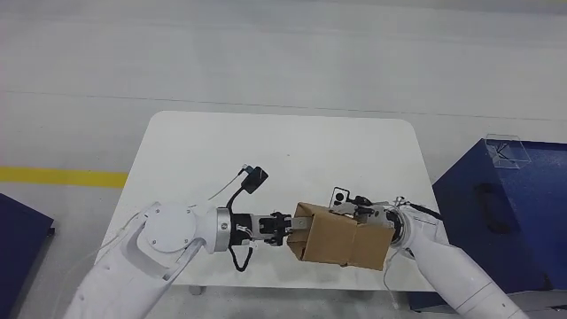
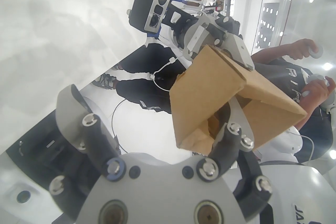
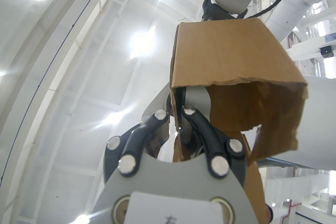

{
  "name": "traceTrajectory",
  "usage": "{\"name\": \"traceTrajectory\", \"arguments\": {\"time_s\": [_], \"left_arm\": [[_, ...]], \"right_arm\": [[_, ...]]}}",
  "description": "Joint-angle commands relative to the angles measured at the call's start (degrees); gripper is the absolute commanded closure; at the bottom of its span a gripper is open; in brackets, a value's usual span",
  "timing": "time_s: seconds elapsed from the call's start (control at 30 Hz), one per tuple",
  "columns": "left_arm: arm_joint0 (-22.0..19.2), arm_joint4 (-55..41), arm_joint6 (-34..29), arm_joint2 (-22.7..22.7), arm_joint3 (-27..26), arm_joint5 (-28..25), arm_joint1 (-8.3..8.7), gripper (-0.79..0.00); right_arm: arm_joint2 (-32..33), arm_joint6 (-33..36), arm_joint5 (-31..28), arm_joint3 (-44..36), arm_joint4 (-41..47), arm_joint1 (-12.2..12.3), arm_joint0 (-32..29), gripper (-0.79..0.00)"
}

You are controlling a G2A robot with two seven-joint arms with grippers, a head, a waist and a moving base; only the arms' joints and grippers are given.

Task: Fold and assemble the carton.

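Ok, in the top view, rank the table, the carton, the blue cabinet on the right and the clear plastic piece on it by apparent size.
1. table
2. blue cabinet, though the frame edge cuts it off
3. carton
4. clear plastic piece

The carton (image 1: 341, 237) is plain brown cardboard, matt and slightly fibrous, with a ragged torn edge along one flap. The left gripper (image 2: 151, 97) has a brushed grey metal base plate, matt black plastic links and shiny steel pins. The right gripper (image 3: 175, 114) is made of the same materials. The table (image 1: 266, 151) is white, smooth and faintly satin. At the right of the top view, the cabinet (image 1: 523, 204) is matt blue, with a clear plastic holder (image 1: 507, 151) on top.
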Motion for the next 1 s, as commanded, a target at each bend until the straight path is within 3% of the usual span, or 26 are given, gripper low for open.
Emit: {"name": "traceTrajectory", "arguments": {"time_s": [0.0,0.17,0.3,0.53,0.73,0.8,0.87,0.97], "left_arm": [[-0.2,-0.2,0.0,0.0,0.2,-0.1,-0.05,-0.785],[0.3,-1.6,-0.7,-2.2,-0.2,-0.3,0.26,-0.785],[2.5,-6.1,-2.2,-7.6,-0.7,-0.8,1.06,-0.785],[6.5,-11.6,-4.5,-16.2,0.5,-2.1,2.34,-0.785],[6.9,-11.8,-4.7,-16.8,0.2,-2.9,2.43,-0.785],[6.9,-11.8,-4.7,-16.8,0.2,-2.9,2.43,-0.785],[6.9,-11.8,-4.7,-16.8,0.2,-2.9,2.43,-0.785],[6.9,-11.8,-4.7,-16.8,0.2,-2.9,2.43,-0.785]], "right_arm": [[-0.1,0.0,0.0,-0.1,0.0,0.1,0.1,0.000],[-0.2,-0.7,0.7,0.6,1.1,0.3,0.4,0.000],[0.4,-4.4,4.4,3.0,4.0,0.4,1.1,0.000],[0.4,-4.4,4.4,3.0,4.0,0.4,1.1,0.000],[0.4,-4.9,4.4,3.0,4.0,0.3,1.0,0.000],[1.4,-12.0,5.9,2.4,7.1,0.2,1.1,0.000],[2.7,-22.6,9.3,2.2,15.9,-0.1,1.3,0.000],[4.1,-47.5,8.7,1.4,33.4,-0.6,1.9,0.000]]}}
